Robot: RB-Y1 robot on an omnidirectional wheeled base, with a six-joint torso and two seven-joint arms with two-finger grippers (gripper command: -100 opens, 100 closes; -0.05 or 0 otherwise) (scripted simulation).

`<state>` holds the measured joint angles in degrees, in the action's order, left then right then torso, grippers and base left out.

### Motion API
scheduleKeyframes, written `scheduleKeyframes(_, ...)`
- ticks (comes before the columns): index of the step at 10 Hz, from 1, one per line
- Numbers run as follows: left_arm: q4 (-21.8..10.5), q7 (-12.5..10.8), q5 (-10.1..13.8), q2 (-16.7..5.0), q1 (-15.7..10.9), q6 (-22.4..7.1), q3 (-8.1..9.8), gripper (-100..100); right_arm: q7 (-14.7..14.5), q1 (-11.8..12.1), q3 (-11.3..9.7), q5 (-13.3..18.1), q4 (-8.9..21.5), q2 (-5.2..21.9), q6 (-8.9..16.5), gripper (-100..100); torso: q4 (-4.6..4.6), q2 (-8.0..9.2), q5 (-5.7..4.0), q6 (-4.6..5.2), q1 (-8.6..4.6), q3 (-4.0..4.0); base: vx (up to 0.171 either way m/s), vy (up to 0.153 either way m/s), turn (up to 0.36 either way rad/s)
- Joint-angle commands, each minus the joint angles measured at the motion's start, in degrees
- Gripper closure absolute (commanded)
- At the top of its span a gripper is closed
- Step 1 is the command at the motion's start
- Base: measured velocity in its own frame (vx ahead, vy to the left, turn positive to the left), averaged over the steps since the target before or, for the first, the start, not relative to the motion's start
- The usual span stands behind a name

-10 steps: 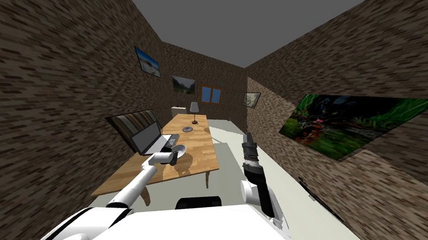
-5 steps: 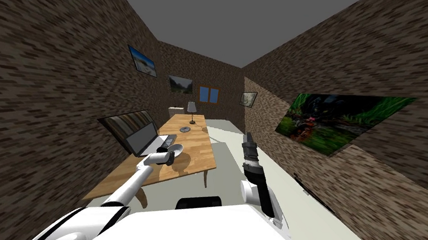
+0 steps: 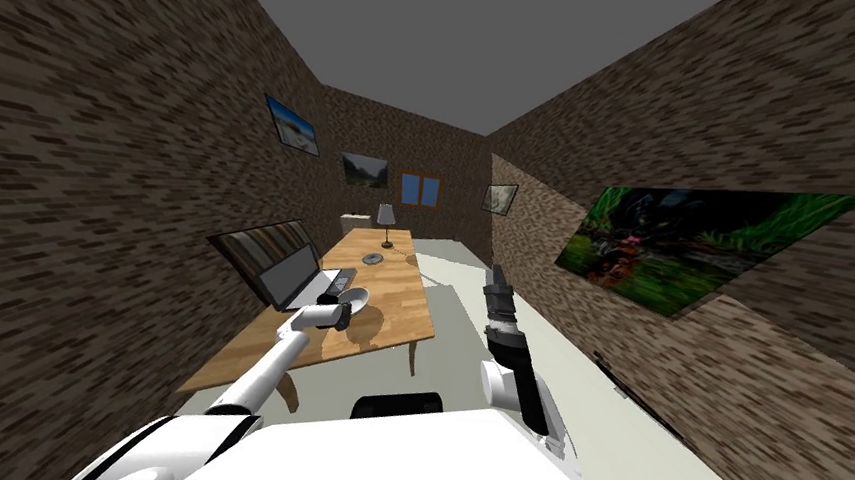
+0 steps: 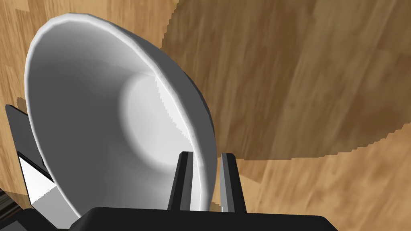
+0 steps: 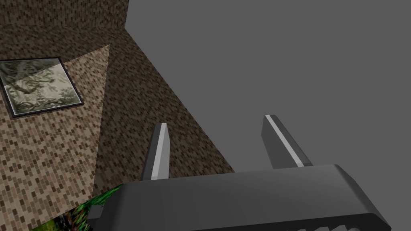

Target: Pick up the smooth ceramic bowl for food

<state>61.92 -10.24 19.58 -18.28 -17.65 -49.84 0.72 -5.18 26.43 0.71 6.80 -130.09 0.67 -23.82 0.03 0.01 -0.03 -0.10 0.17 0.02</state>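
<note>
White bowl [image 4: 100, 120], tilted above the wooden table [image 4: 321, 80], its rim pinched between the narrow-set fingers of the left end effector [image 4: 202, 154]. Off-centre rim grip may let it pivot or slip. Right end effector [image 5: 216, 120]: wide, idle.

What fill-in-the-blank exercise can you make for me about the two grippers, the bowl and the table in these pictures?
1. The left gripper pinches the ____ of the white bowl.
2. The right gripper is ____ and holds nothing.
3. The table under the bowl is made of ____.

Missing words: rim; open; wood.
</note>
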Motion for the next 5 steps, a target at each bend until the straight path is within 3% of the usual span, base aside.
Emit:
scheduleKeyframes(1,1.31,-1.17,-1.60,1.44,-0.19,-1.19,-1.49,100,0.00,0.00,0.00,0.00,0.00,0.00,0.00,0,0.00,0.00,0.00,0.00,0.00,0.00,0.025,0.076,0.202)
scheduleKeyframes(2,4.04,-2.79,-3.83,3.35,0.16,-2.93,-3.31,100,0.00,-0.01,0.00,0.00,0.00,0.00,0.00,0,0.00,-0.02,0.03,0.04,0.10,-0.01,0.038,0.122,0.259)
scheduleKeyframes(5,8.13,-5.22,-7.17,6.21,0.69,-5.54,-6.04,100,0.00,-0.01,0.00,0.00,0.00,0.00,0.00,0,0.03,-0.05,0.03,0.06,0.15,-0.01,0.039,0.086,0.146)
